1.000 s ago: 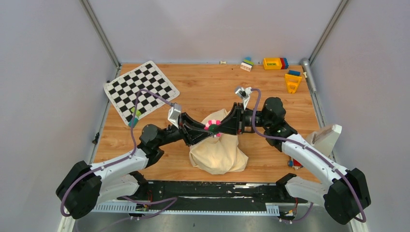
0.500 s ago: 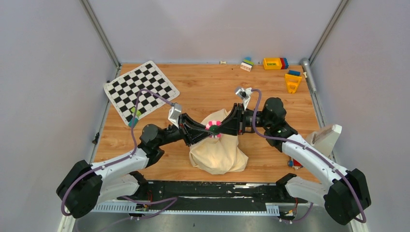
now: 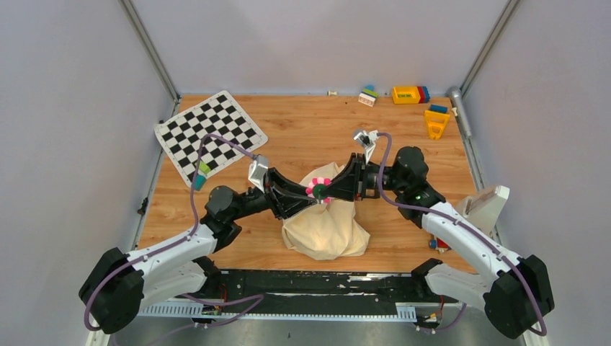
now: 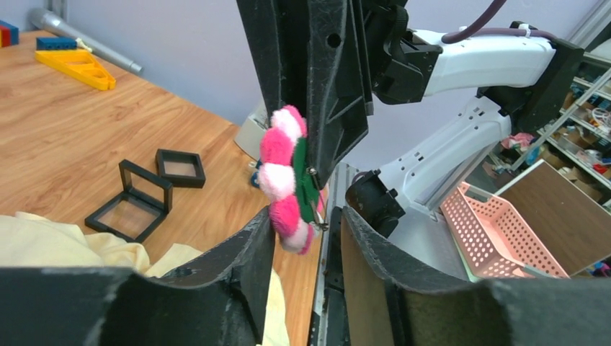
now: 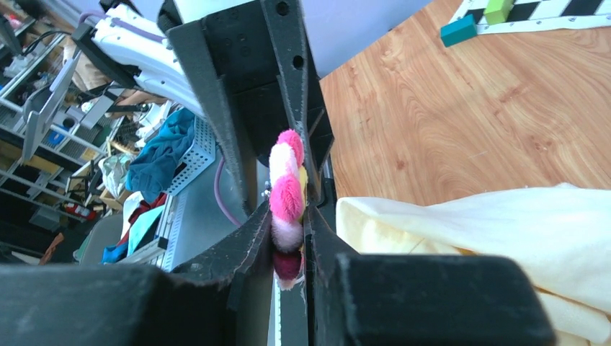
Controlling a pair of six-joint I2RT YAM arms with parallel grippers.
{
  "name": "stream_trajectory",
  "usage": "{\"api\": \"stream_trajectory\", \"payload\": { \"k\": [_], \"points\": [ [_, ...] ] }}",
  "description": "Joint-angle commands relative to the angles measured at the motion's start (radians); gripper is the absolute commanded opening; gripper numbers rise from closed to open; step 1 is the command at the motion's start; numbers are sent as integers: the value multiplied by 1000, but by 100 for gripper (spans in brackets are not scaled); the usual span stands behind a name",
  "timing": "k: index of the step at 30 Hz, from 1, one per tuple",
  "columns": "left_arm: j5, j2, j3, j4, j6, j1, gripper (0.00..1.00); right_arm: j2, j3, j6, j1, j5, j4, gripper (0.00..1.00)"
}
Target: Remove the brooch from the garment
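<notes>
— Two grippers meet at frame centre in the top view. What do we log as changed since a second ago?
— Little. The left arm (image 3: 173, 252) has shifted slightly toward the lower left. The brooch (image 4: 282, 176) stays held in the air above the cream garment (image 3: 324, 231).
— Tool state?
— The right gripper (image 5: 288, 216) pinches the brooch. The left gripper (image 4: 308, 220) has its fingers (image 4: 245, 274) spread, with the brooch's lower edge between them. The pin is no longer through the cloth.

A robotics lab: grey test-cell walls (image 3: 72, 108), cluttered storage shelves (image 5: 39, 155), pink basket (image 4: 497, 231).
</notes>
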Motion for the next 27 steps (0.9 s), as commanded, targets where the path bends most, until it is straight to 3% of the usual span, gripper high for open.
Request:
{"api": "stream_trajectory", "payload": {
  "k": [1, 7, 12, 15, 17, 21, 23, 25, 26, 27],
  "points": [
    [-42, -62, 21, -86, 70, -2, 51, -19, 0, 19, -28, 61, -43, 0],
    [-119, -124, 61, -353, 199, -2, 61, -44, 48, -82, -51, 212, -268, 0],
    [-199, -68, 147, -687, 309, -21, 69, -57, 121, -190, -50, 604, -525, 0],
    [-368, -7, 208, -894, 400, -53, 78, -16, 188, -211, -39, 829, -632, 0],
    [-417, 42, 224, -942, 414, -60, 81, 37, 247, -236, -14, 933, -707, 0],
    [-388, 176, 264, -949, 414, -60, 81, 179, 386, -245, 46, 1119, -869, 0],
    [-388, 253, 287, -949, 413, -60, 73, 241, 426, -257, 89, 1233, -903, 0],
    [-392, 331, 313, -949, 421, -40, 42, 304, 465, -262, 127, 1354, -947, 0],
    [-384, 369, 322, -949, 423, -24, 13, 340, 489, -262, 136, 1394, -978, 0],
    [-375, 380, 320, -947, 420, 27, 6, 377, 521, -257, 143, 1427, -1016, 0]
  ]
}}
